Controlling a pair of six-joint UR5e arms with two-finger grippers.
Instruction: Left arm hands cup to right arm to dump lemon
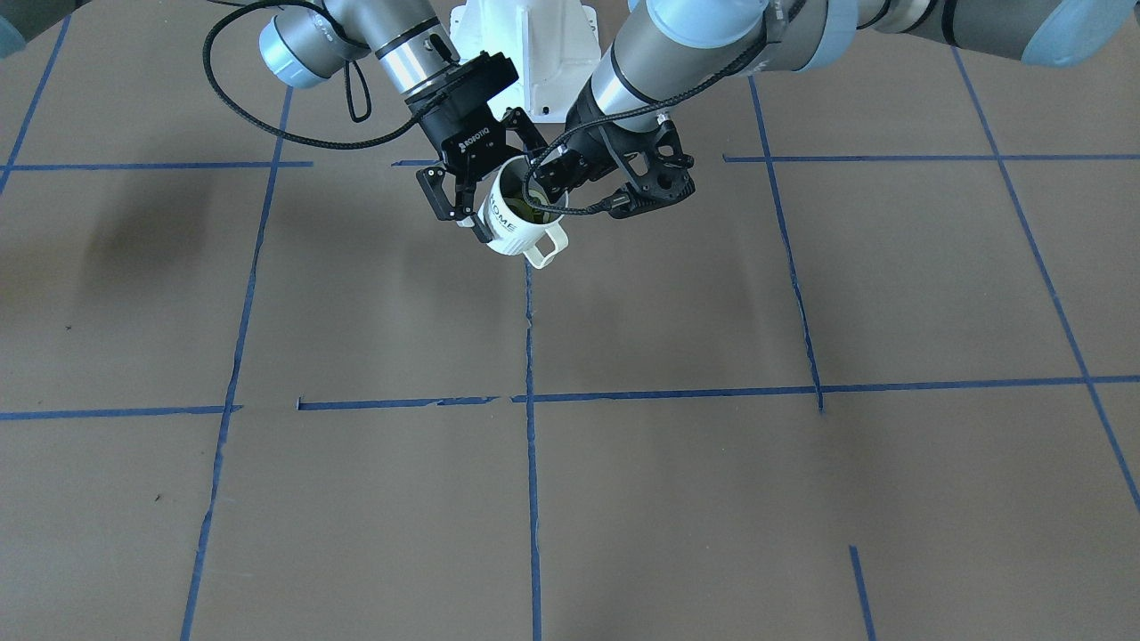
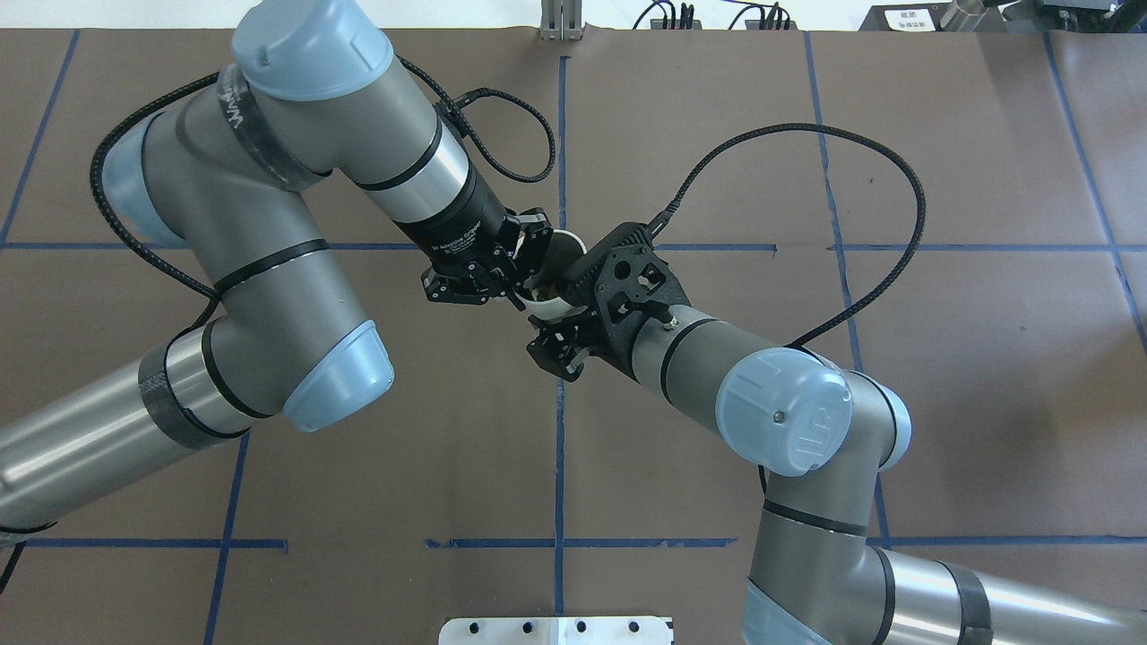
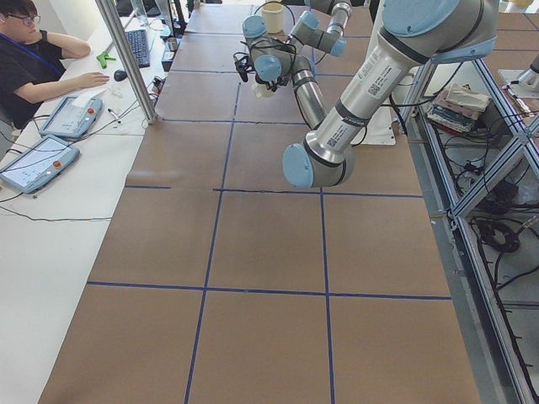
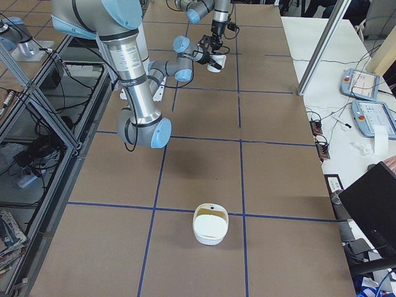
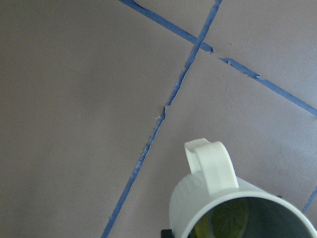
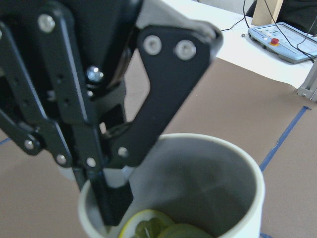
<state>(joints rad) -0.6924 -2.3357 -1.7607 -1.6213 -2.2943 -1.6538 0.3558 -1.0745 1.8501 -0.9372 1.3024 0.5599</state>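
Observation:
The white "HOME" cup (image 1: 509, 221) hangs tilted above the table near the robot's base, handle toward the operators' side. The yellow-green lemon (image 6: 163, 230) lies inside it and also shows in the left wrist view (image 5: 228, 220). My left gripper (image 1: 557, 187) is shut on the cup's rim, with one finger (image 6: 111, 208) inside the cup. My right gripper (image 1: 500, 185), lettered ROBOTIQ, stands with its jaws spread on either side of the cup's body, close to its wall. In the overhead view the two grippers meet at the cup (image 2: 548, 305).
A white bowl (image 4: 210, 226) stands on the table toward the robot's right end. The white robot base (image 1: 525, 44) is just behind the grippers. An operator (image 3: 25, 50) sits at a side desk with pendants. Blue tape lines cross the brown table.

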